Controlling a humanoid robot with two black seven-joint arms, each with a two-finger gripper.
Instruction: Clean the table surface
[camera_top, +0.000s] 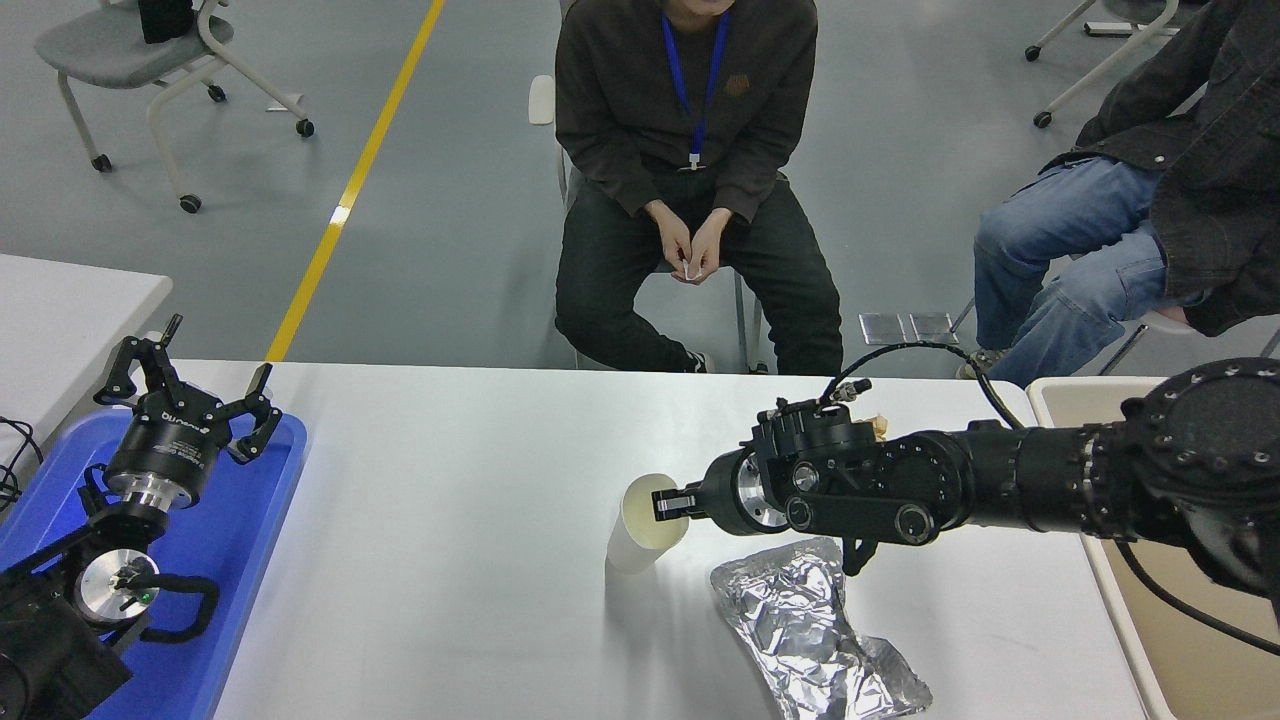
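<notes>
Table surface: the table surface (450, 560) fills the lower middle of the view, wide, matte white-grey, flat and stiff; nothing to grip here, the work is lifting the litter off it.
Cup: a white paper cup (640, 525) stands right of centre, tilted with its mouth toward the right arm; likely light and easily crushed, best pinched at the rim wall.
Right gripper: the right gripper (668, 503) reaches in from the right, its fingers closed over the cup's near rim, one inside the mouth.
Foil: a crumpled sheet of foil (815, 635) lies just beside the cup, toward the near edge; thin, soft, probably slippery and apt to tear.
Brown scrap: a bit of crumpled brown paper (878, 425) shows behind the right wrist, mostly hidden.
Left gripper: the left gripper (190, 395) is parked at lower left above a blue tray (240, 560), fingers spread.
Writing: pale lettering on the left gripper's body, too small to read.
People: two people sit beyond the far edge; one wears a blue lanyard (690, 80).
</notes>
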